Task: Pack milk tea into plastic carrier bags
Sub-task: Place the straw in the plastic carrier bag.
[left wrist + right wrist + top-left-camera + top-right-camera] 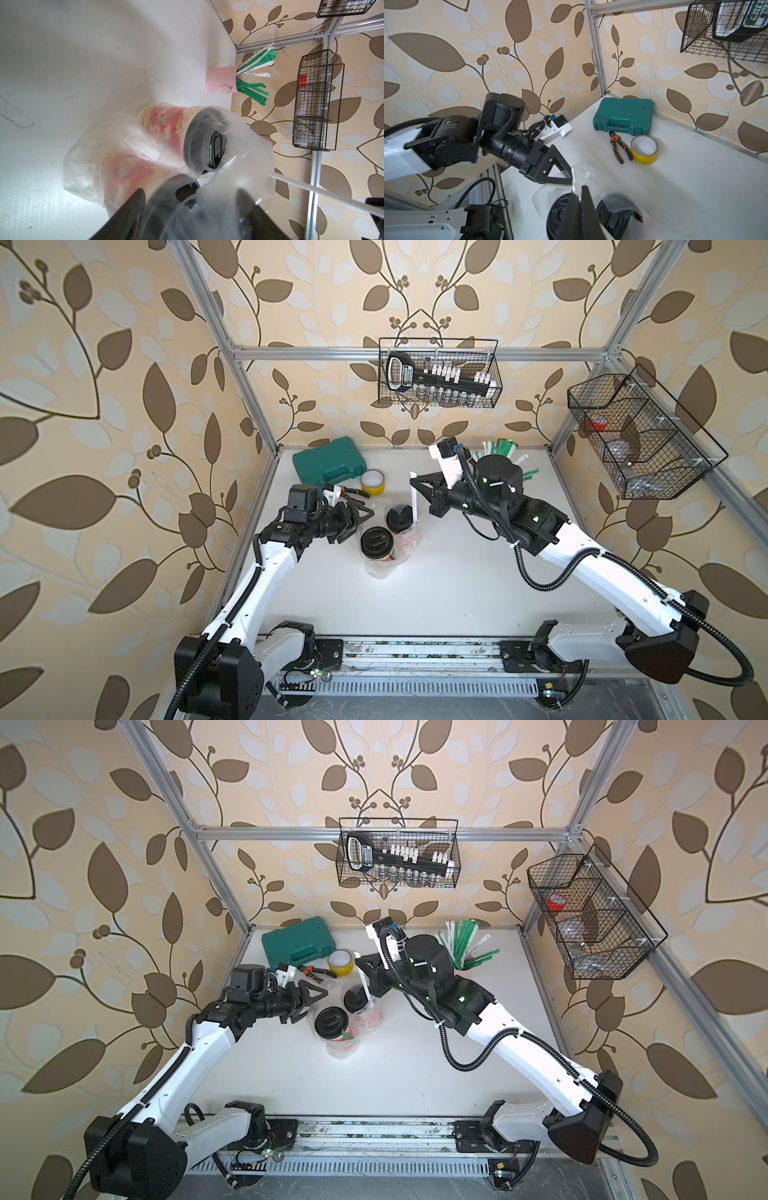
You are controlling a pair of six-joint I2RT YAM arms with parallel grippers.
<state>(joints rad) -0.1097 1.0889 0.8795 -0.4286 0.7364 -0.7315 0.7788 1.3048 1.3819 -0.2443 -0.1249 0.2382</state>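
Both milk tea cups [377,542] stand inside the clear carrier bag [384,570], ten o'clock on the table [457,593]. At their nine o'clock the left gripper [359,526] straddles bag film, jaws spread; at one o'clock the right gripper [413,485] pinches its stretched strip

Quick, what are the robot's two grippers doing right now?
Left gripper: open, plastic bag film between its jaws.
Right gripper: shut, pinching the plastic bag's edge.

Cups [377,542] side by side inside bag [381,571]
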